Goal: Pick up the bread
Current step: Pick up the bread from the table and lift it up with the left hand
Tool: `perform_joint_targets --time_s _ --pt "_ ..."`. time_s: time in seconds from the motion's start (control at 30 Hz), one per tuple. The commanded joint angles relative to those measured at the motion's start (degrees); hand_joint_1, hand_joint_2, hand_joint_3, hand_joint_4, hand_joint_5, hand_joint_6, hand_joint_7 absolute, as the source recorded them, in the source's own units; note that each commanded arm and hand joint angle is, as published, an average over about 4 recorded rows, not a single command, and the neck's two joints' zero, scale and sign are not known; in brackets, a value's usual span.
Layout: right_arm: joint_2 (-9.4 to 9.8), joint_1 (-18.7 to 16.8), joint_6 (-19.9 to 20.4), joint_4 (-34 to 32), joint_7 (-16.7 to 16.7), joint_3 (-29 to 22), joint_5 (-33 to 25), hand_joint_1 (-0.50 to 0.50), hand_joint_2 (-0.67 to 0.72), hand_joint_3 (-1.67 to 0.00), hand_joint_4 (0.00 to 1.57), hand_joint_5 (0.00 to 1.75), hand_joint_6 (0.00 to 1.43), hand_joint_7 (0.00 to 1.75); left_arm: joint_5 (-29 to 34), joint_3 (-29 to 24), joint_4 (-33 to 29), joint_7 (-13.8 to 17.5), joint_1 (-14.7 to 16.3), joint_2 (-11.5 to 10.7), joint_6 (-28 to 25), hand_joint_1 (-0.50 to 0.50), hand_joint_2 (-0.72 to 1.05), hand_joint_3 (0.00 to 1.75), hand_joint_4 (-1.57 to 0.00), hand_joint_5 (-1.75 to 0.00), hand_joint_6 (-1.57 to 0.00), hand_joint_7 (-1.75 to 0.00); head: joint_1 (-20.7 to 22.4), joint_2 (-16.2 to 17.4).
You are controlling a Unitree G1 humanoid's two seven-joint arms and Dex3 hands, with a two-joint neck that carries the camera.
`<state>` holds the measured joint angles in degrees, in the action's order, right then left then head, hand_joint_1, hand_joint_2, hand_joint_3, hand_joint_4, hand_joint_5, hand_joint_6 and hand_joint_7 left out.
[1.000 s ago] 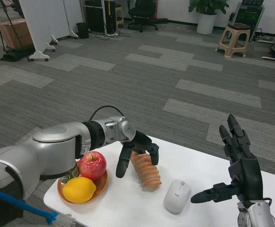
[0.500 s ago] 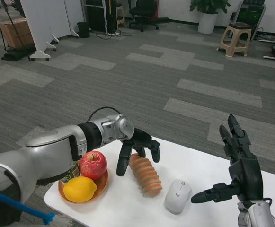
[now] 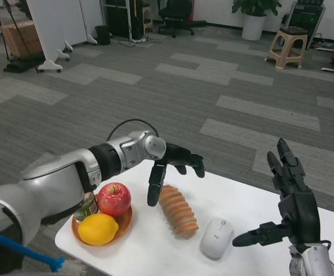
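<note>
The bread [image 3: 177, 210] is a ridged, orange-brown loaf lying on the white table [image 3: 253, 201], between the fruit plate and the mouse. My left hand [image 3: 172, 167] hovers just above the loaf's far end with its fingers spread, holding nothing and not touching the bread. My right hand [image 3: 288, 201] waits at the table's right side, raised with its fingers apart and empty.
An orange plate [image 3: 123, 224] left of the bread holds a red apple [image 3: 113, 199] and a yellow lemon [image 3: 98, 229], with a dark can [image 3: 85, 208] behind them. A white mouse [image 3: 215, 238] lies right of the loaf. The table's far edge drops to grey carpet.
My left hand has lifted off the bread and opened wider, moving up and slightly away from the loaf. The bread stays on the table. The right hand has not moved.
</note>
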<state>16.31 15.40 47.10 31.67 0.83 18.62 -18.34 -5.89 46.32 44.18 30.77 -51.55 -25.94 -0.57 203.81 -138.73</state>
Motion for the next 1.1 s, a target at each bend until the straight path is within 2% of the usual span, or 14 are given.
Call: perform_joint_targets --time_s 0.03,0.1,0.2,0.3,0.43,0.57,0.63,0.67,0.77,0.8,0.9,1.03,1.1 --pt "0.22 -0.02 0.37 -0.03 -0.22 -0.25 -0.47 -0.33 0.15 0.00 0.00 0.15 0.00 0.00 -1.19 3.03 -0.47 -2.19 0.62 -0.36 0.94 0.14 0.12 0.07 0.00 -0.82 0.00 -0.70 -0.16 -0.03" --pt "0.15 -0.02 0.37 0.08 -0.22 -0.25 -0.47 -0.33 0.15 0.00 0.00 0.12 0.00 0.00 -1.85 5.91 -0.50 -4.16 0.13 0.50 1.08 0.13 0.32 0.04 0.00 -0.82 0.00 -0.70 -0.33 0.02" --pt "0.09 -0.02 0.37 0.14 -0.22 -0.25 -0.47 -0.33 0.15 0.00 0.00 0.15 0.00 0.00 -2.37 8.66 -0.36 -6.16 -0.35 1.60 1.10 0.07 0.54 0.07 0.00 -0.82 0.00 -0.68 -0.57 0.12" --pt "0.04 -0.02 0.37 0.21 -0.24 -0.30 -0.47 -0.33 0.15 0.00 0.00 0.10 0.00 0.00 -2.31 11.95 1.52 -8.95 -0.86 3.58 1.65 0.05 0.72 0.09 0.00 -0.82 0.00 -0.63 -0.61 0.24" --pt "0.04 -0.02 0.37 0.27 -0.22 -0.43 -0.47 -0.33 0.15 0.00 0.00 0.15 0.00 0.00 -1.80 17.62 5.35 -12.89 -2.42 5.38 2.86 0.03 0.83 0.09 0.00 -0.82 0.00 -0.59 -0.85 0.26" --pt "0.04 -0.02 0.37 0.32 -0.22 -0.36 -0.47 -0.33 0.15 0.00 0.00 0.10 0.00 0.00 -0.09 22.39 8.20 -15.41 -3.78 6.61 3.78 0.02 0.91 0.09 0.00 -0.82 0.00 -0.56 -1.18 0.49" --pt "0.04 -0.02 0.37 0.36 -0.22 -0.38 -0.47 -0.33 0.15 0.00 0.00 0.10 0.00 0.00 1.95 26.54 10.03 -16.93 -4.79 7.44 4.22 0.00 0.96 0.09 0.00 -0.82 0.00 -0.56 -1.36 0.54" --pt "0.04 -0.02 0.37 0.38 -0.22 -0.41 -0.47 -0.33 0.15 0.00 0.00 0.10 0.00 0.00 2.99 28.61 10.82 -17.55 -5.25 7.80 4.37 -0.02 0.98 0.09 0.00 -0.82 0.00 -0.56 -1.46 0.58" --pt "0.04 -0.02 0.37 0.38 -0.22 -0.51 -0.47 -0.33 0.15 0.00 0.00 0.12 0.00 0.00 5.91 34.01 12.31 -18.45 -6.39 8.41 4.68 -0.18 1.05 0.09 0.00 -0.82 0.00 -0.56 -1.48 0.56" --pt "0.04 -0.02 0.37 0.36 -0.22 -0.56 -0.47 -0.33 0.15 0.00 0.00 0.15 0.00 0.00 6.41 34.89 12.42 -18.47 -6.55 8.45 4.70 -0.23 1.05 0.09 0.00 -0.82 0.00 -0.56 -1.48 0.56" --pt "0.04 -0.08 0.37 0.32 -0.22 -0.60 -0.51 -0.33 0.15 0.00 0.00 0.12 0.00 0.00 6.59 35.09 12.55 -17.92 -6.53 8.45 4.64 -0.30 0.98 0.09 0.00 -0.82 0.00 -0.56 -1.38 0.71" --pt "0.04 -0.11 0.37 0.32 -0.22 -0.60 -0.47 -0.33 0.15 0.00 0.00 0.10 0.00 0.00 6.59 34.01 13.02 -17.06 -6.46 8.43 4.61 -0.32 0.89 0.09 0.00 -0.82 0.00 -0.56 -1.16 0.78" --pt "0.04 -0.11 0.37 0.27 -0.22 -0.60 -0.47 -0.33 0.15 0.00 0.00 0.15 0.00 0.00 6.68 33.24 13.08 -16.97 -6.46 8.34 4.61 -0.32 0.74 0.09 0.00 -0.82 0.00 -0.56 -1.04 0.71"
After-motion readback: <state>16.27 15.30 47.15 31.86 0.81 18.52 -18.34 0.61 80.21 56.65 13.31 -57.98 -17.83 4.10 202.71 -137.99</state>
